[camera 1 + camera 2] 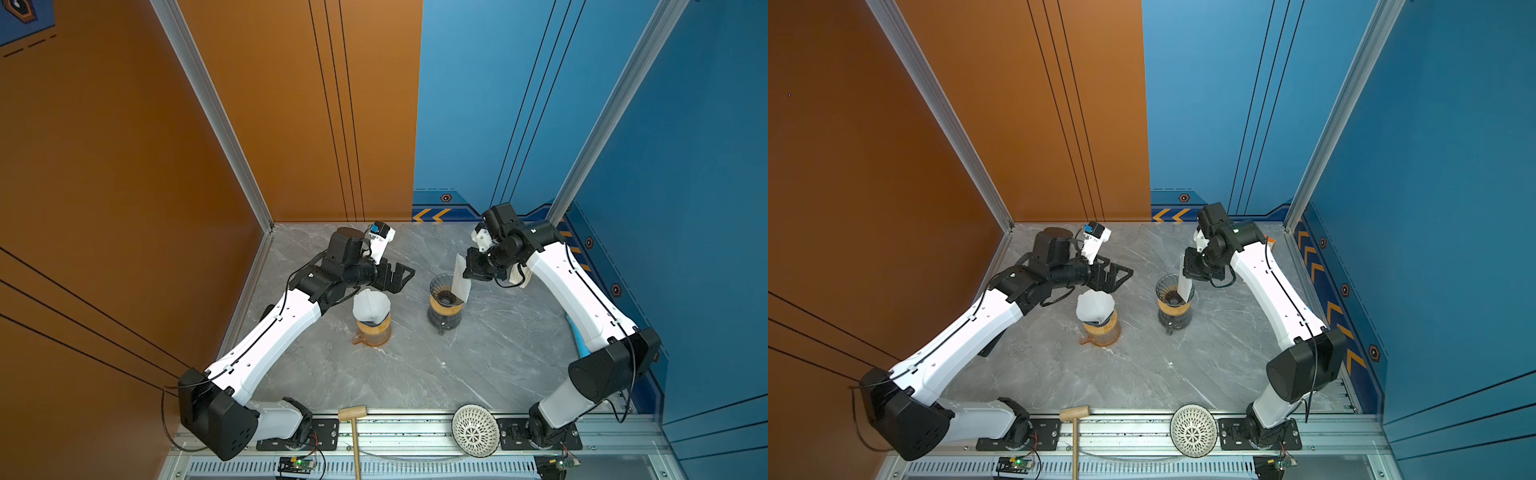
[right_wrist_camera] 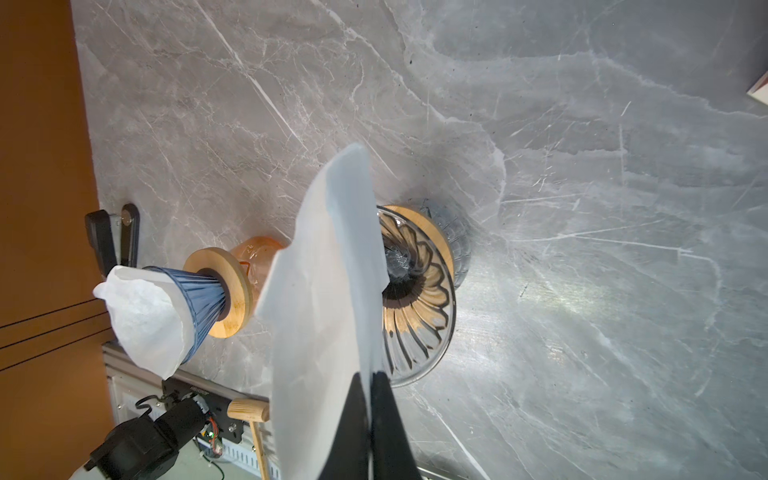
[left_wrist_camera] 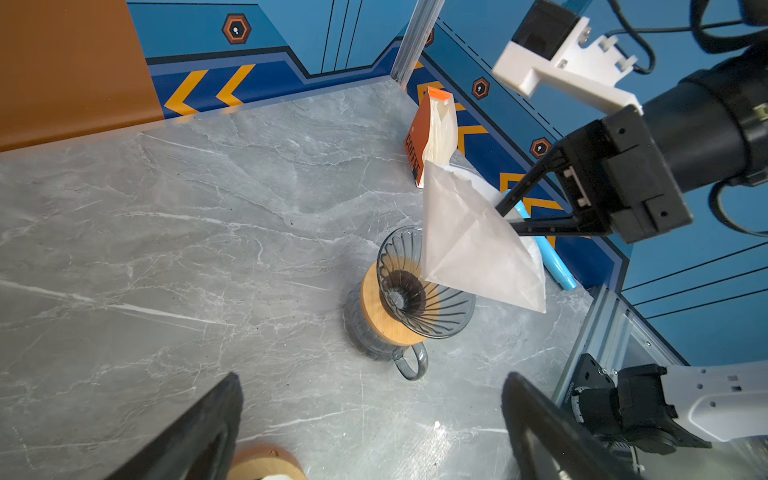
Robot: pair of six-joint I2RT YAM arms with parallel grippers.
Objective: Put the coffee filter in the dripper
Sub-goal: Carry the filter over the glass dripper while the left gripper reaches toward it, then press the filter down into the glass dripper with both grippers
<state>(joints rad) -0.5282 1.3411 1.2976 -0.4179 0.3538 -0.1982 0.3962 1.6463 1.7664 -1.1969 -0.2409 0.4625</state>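
Top views: the right gripper point(image 1: 465, 272) is clamped on the coffee filter point(image 1: 462, 284), pinching it high on the sheet. The paper hangs almost edge-on, its lower corner over the bowl of the smoky glass dripper point(image 1: 444, 291). Both top views show this. The left gripper point(image 1: 402, 282) hangs with jaws wide apart and empty, above a second dripper point(image 1: 371, 309) that already has a paper in it, near the task's one but not touching it.

Left wrist view: the coffee filter point(image 3: 478, 249) is creased and partly open, its two layers standing apart. A black finger point(image 3: 536, 226) bites it near one side edge. One corner dips inside the rim of the dripper point(image 3: 415, 299); whether it touches glass, cannot tell. A filter packet point(image 3: 432, 133) stands by the wall behind.

Right wrist view: the jaws are shut tight on the paper's edge. The sheet point(image 2: 320, 299) fans out in front of the dripper point(image 2: 415, 299) and hides part of the bowl.

Handling, as a judgement: the paper is thin, near weightless and floppy, and it creases and tears easily. It needs only a light pinch and may cling to a finger on release. The best hold is at the top edge, away from the tip, so the tip goes in first. Only partly open like this, it will likely lean in the bowl rather than seat. The glass is hard, slick and fragile, so avoid pressing down.
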